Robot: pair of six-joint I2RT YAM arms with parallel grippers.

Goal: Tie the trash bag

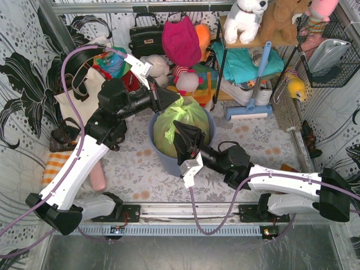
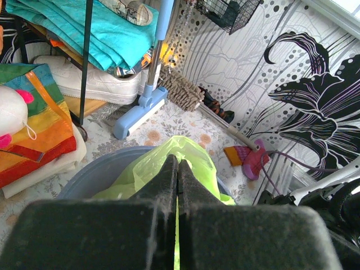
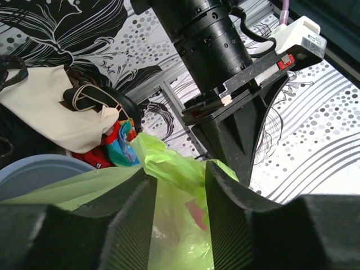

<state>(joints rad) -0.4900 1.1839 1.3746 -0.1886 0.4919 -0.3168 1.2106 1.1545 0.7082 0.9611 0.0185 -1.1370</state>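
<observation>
The light-green trash bag (image 1: 181, 119) sits bulging out of the round blue-grey bin (image 1: 163, 160) in the middle of the floor. My left gripper (image 1: 167, 100) reaches in from the left and is shut on the bag's gathered top; in the left wrist view a thin strip of green shows between its pressed fingers (image 2: 178, 160) above the trash bag (image 2: 194, 153). My right gripper (image 1: 183, 135) comes from the near right. In the right wrist view its jaws (image 3: 181, 171) stand apart, with a bunched fold of the trash bag (image 3: 174, 225) between them. The left gripper's black wedge (image 3: 236, 135) is just beyond.
A cream tote bag (image 1: 79, 95) with dark straps leans at the left wall. Plush toys and bright cloth (image 1: 183, 45) crowd the back behind the bin. A blue floor squeegee (image 1: 253, 101) leans on the shelf at right. A pink roll (image 1: 98, 177) lies near the left arm.
</observation>
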